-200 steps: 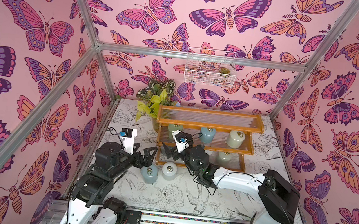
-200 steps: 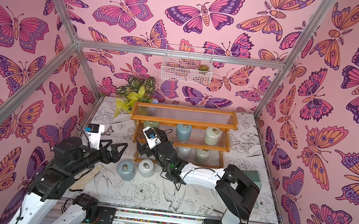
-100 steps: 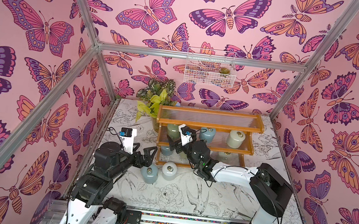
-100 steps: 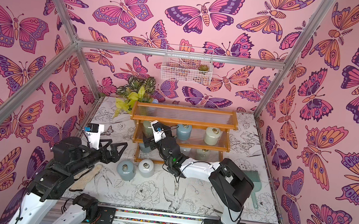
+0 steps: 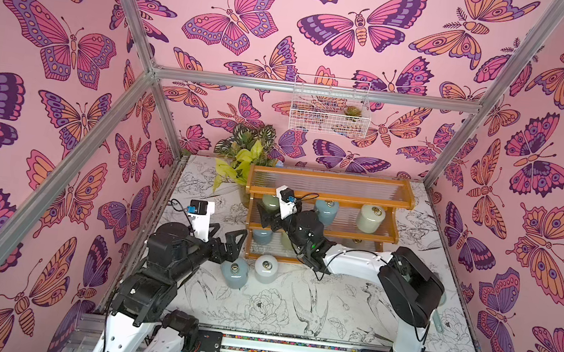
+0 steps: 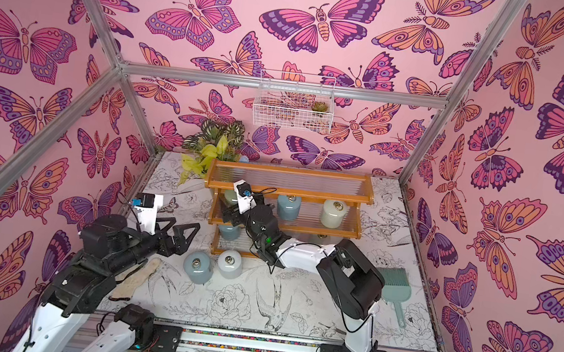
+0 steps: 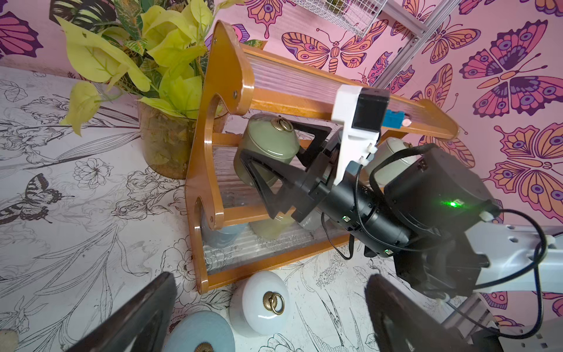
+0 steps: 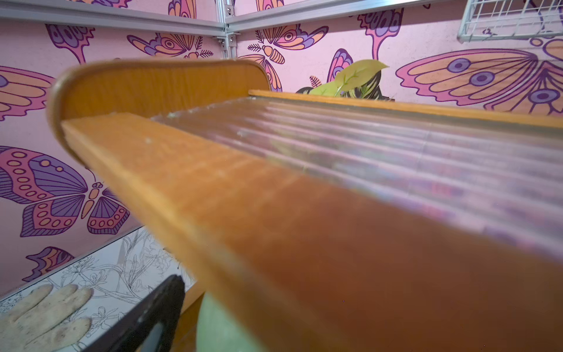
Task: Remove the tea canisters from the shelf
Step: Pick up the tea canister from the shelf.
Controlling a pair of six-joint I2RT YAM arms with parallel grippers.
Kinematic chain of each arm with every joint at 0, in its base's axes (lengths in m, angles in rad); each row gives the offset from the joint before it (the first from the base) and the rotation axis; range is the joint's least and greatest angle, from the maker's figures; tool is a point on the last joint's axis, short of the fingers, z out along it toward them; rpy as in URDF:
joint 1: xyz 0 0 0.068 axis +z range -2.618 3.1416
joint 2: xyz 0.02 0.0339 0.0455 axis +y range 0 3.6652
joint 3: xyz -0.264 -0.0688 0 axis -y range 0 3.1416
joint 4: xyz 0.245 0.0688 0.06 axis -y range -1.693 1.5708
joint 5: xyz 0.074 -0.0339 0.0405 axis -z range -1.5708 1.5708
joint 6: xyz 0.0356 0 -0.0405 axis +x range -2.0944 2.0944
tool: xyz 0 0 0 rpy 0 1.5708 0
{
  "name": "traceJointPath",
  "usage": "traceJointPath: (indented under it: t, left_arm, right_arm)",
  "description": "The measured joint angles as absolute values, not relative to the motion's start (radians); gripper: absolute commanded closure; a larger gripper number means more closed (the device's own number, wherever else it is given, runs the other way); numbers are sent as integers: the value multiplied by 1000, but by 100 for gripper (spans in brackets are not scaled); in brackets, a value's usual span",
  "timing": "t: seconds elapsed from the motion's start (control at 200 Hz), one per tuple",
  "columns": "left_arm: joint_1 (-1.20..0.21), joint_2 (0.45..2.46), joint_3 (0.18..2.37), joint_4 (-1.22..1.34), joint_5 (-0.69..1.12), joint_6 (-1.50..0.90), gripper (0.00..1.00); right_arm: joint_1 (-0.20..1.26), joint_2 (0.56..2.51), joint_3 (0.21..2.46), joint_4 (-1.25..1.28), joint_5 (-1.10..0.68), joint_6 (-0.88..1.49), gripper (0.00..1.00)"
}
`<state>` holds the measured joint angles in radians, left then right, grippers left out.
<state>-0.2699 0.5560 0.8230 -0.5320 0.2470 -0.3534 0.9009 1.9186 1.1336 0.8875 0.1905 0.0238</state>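
Two are out: pale blue canister (image 5: pixel 234 272) and white canister (image 5: pixel 265 268) stand on the counter (image 5: pixel 294 297). Our right pincer (image 7: pixel 264 141) has moved forward to the shelf (image 5: pixel 329 195), straddling the sage green canister (image 5: pixel 270 200) on its middle tier, spread wide, gripping nothing; we should close next. Left pincer (image 5: pixel 229 237) hangs released.

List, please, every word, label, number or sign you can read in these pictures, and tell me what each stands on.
No readable text in any view.
tea canisters: plain glaze, gold ring, no label.
shelf: bare wood and clear panels, unmarked.
left arm: small white mark, too small to read.
walls and table cover: drawings only, no lettering.
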Motion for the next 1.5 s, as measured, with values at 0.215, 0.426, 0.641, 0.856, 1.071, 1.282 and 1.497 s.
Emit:
traceJointPath:
  t: [0.215,0.426,0.641,0.856,1.071,1.282,1.497]
  left_arm:
    - [-270,571,836,-529,247,-341,0]
    - [-270,585,836,-528,247,-332,0]
    - [-270,585,836,-527,247,-325,0]
    - [-270,584,836,-527,247,-322,0]
    - [-270,584,836,-527,247,-321,0]
    - [-270,584,836,-527,247,-318,0]
    - [-270,584,836,-524,247,-318,0]
  right_arm:
    - [901,1935,1141,916,189,27,18]
    - [901,1940,1142,925,189,26,26]
    - [901,1944,1144,932,187,22,36]
    - [900,1942,1144,929,163,21,39]
    - [897,1897,1113,891,134,17,40]
    - [896,1802,1024,868,117,6,40]
    - [895,1699,917,871,87,-2,40]
